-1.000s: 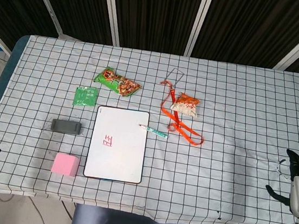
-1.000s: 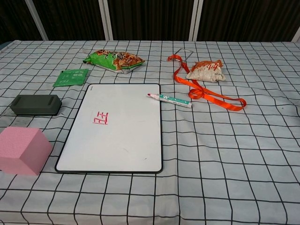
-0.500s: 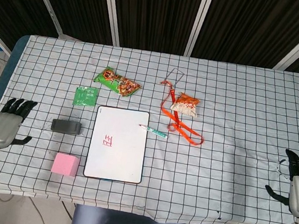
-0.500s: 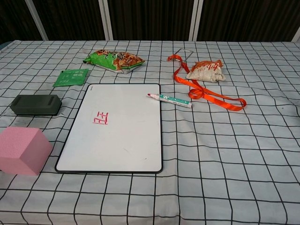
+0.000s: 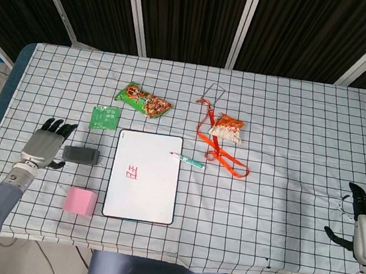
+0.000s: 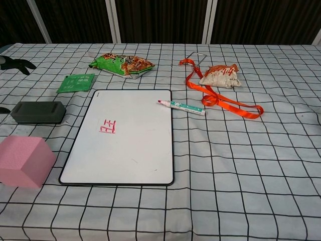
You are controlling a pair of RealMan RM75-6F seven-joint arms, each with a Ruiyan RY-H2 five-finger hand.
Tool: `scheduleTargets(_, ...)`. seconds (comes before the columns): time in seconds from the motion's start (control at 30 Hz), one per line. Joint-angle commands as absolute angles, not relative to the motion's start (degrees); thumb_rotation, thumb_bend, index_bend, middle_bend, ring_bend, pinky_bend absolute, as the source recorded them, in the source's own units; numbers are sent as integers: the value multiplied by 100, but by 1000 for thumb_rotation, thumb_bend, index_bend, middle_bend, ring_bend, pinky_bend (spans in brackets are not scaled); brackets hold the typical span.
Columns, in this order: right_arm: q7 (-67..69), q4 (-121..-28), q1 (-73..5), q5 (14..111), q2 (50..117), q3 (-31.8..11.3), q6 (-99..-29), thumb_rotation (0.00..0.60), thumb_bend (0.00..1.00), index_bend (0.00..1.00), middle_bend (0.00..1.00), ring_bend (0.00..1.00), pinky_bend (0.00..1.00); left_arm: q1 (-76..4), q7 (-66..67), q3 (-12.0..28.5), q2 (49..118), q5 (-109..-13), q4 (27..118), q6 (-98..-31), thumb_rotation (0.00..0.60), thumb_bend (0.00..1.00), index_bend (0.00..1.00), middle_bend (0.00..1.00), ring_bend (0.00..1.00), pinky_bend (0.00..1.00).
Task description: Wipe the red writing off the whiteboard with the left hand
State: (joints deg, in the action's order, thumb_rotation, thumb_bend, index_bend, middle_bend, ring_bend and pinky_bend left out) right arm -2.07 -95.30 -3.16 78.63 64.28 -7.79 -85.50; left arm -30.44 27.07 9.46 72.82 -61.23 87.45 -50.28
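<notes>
A whiteboard lies flat near the table's front, with small red writing on its left half. A dark grey eraser lies just left of the board. My left hand hovers right beside the eraser's left end, fingers spread and holding nothing; only its fingertips show at the chest view's left edge. My right hand hovers open at the table's front right corner, far from the board.
A pink block sits in front of the eraser. A red-tipped marker lies at the board's upper right edge. Green packet, snack bag, orange lanyard and a second snack bag lie behind.
My left hand has travelled from the table's left edge rightward and inward to just left of the eraser. The right hand has stayed put.
</notes>
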Motion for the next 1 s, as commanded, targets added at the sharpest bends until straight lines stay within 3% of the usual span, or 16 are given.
scheduleTargets(0.03,-200,-9530,-316,7864,6425,-779,-8548,600,187,19,125,199,212,-3122,2775,888,7398,-6033,8610,-4970,600,156,33,122,0,0)
scheduleTargets(1.0,-151,-9545,-323,7824,6404,-784,-8504,600,188,19,125,200,212,-3473,2864,562,8210,-6325,7716,-5134,600,193,275,322,0,0)
